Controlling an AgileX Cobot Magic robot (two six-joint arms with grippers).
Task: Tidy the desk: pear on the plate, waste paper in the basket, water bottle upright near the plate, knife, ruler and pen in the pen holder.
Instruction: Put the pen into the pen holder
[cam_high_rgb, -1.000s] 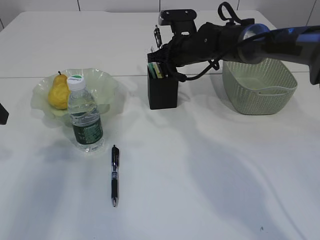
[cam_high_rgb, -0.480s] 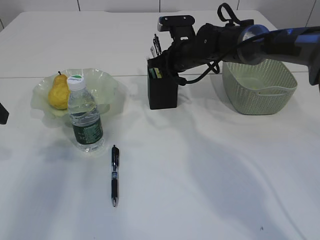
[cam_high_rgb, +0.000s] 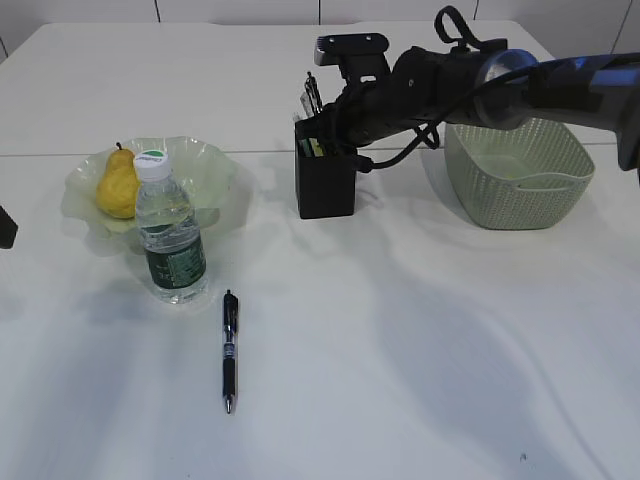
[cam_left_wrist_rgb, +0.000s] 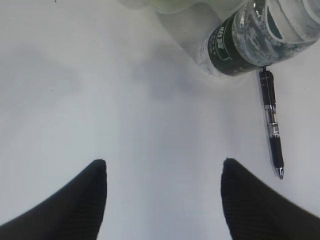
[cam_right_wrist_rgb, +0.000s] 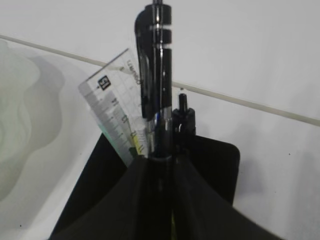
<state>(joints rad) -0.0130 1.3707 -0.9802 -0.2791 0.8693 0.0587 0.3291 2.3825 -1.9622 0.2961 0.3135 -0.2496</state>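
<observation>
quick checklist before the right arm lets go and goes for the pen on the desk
1. Black pen between the right gripper fingers stands inside the pen holder: ok.
2. Jaws clear of that pen: not ok, close around it.
3. Ruler in the holder: ok.
4. Second pen lies on the desk, unobstructed: ok.
5. Left gripper open, empty: ok.
6. Pear on the plate, water bottle upright: ok.

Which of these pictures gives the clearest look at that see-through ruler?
The right wrist view: the ruler is seen close up, its black markings readable, standing tilted in the pen holder beside a dark pen. The exterior view shows only a faint sliver above the holder's rim. The left wrist view does not show it.
</observation>
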